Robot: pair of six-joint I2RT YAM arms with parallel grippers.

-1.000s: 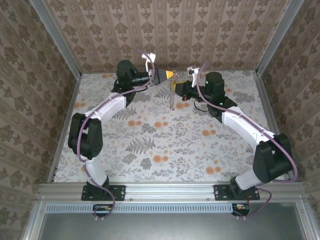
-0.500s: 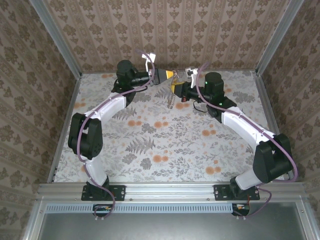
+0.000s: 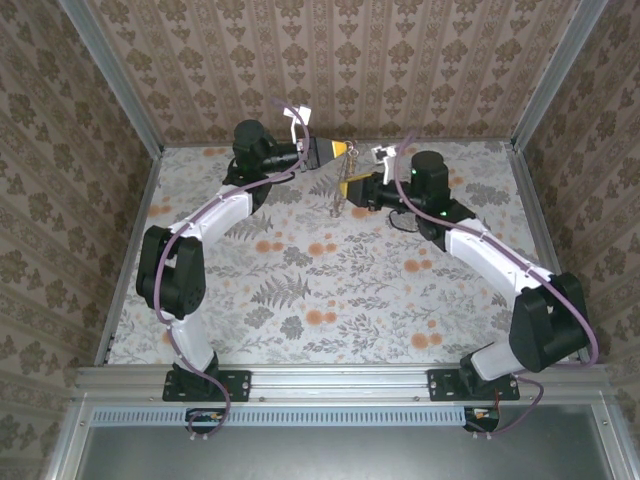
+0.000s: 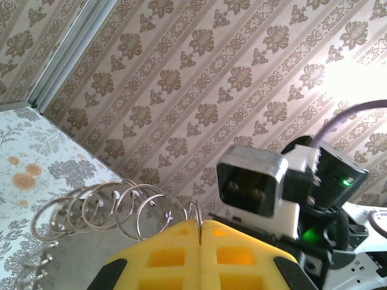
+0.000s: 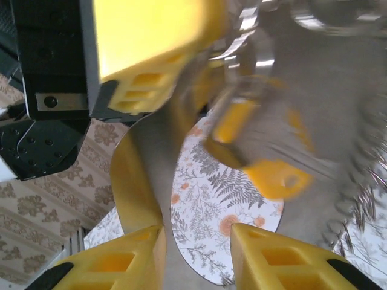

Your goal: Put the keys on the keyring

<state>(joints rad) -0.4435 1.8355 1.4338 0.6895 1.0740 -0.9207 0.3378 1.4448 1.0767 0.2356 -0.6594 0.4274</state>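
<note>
Floral table (image 3: 330, 290), damask-papered walls (image 3: 420, 70)

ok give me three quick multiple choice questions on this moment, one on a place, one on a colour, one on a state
1. Where are the left gripper and the right gripper?
A. close together at the far side of the table, near the back wall
B. at the near edge, by the arm bases
C. far apart, at opposite sides

2. What colour is the head of the key?
A. blue
B. yellow-orange
C. green

3. What state is the left gripper in?
A. wide open
B. shut on the keyring
C. shut on a cable

Answers:
1 A, the top view shows both yellow tips close together by the back wall.
2 B, the right wrist view shows it, though blurred.
3 B, the left wrist view shows its fingers pressed together on a metal ring.
</note>
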